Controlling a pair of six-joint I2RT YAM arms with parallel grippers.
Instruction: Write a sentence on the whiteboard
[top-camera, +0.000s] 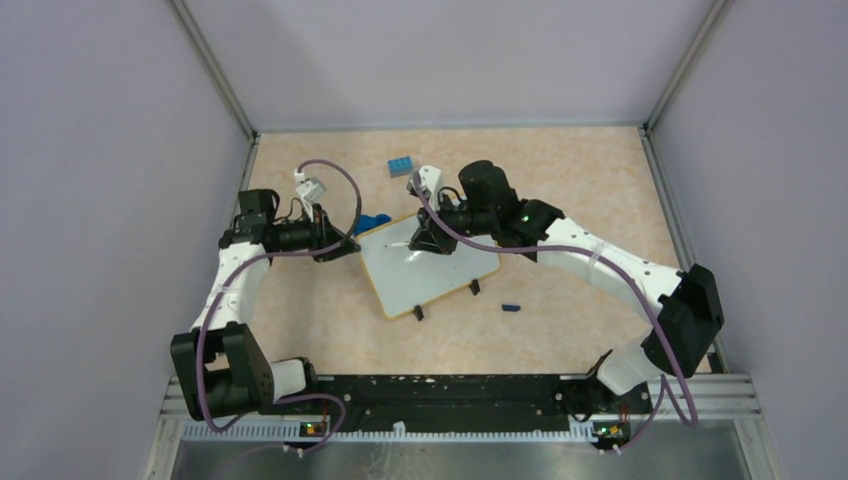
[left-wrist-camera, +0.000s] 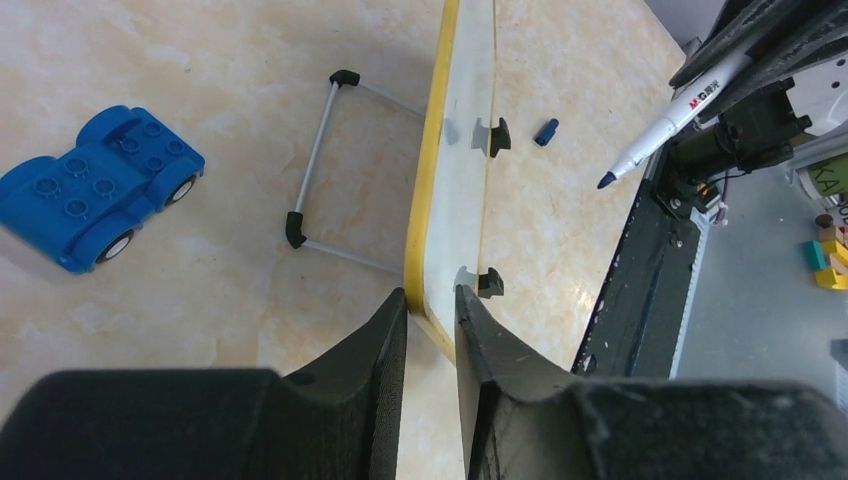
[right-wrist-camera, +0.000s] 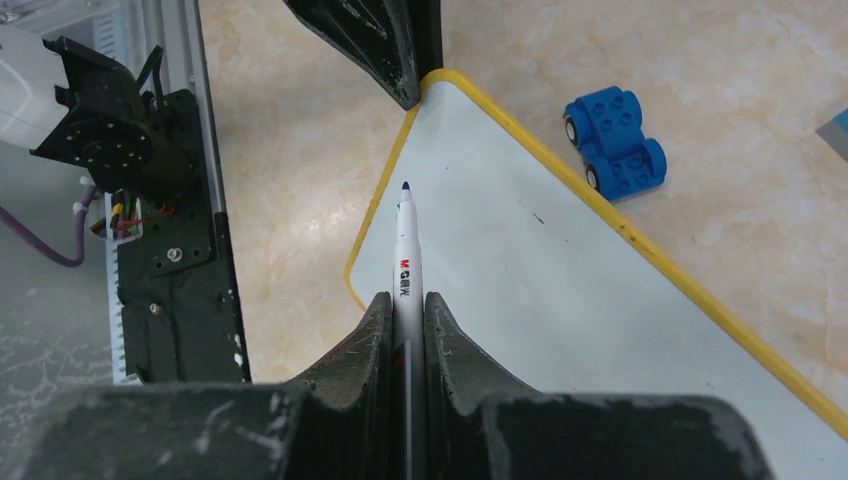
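Beige marbled tabletop (top-camera: 560, 180), lilac walls on three sides. The whiteboard (top-camera: 430, 270) sits mid-table at a skew, between my two arms.

Left gripper (left-wrist-camera: 431, 295): closed on one rounded corner of the board, a finger on each face, the yellow rim running between them. Right gripper (right-wrist-camera: 408, 298): clamped on the marker (right-wrist-camera: 405, 250), barrel lying along the fingers, blue tip uncapped and pointing out over the board close to its rim. The left wrist view shows a gap between tip and board face, so no contact yet. The board face is bare except for one small dark speck; no writing shows.

Risks, as I judge them:
- I hold the board by one corner only. Pen pressure away from that corner may pivot or flex it and smear the stroke. I cannot tell whether its far side lies flat on the table.
- The tip starts close to the rim, so a stroke towards it would run off.
- The barrel may slide back between my fingers under a hard press.
- The blue toy car (right-wrist-camera: 612, 142) sits well below the board's edge and would not catch a shifting board.
- The cap (top-camera: 510, 307) lies loose, well clear.
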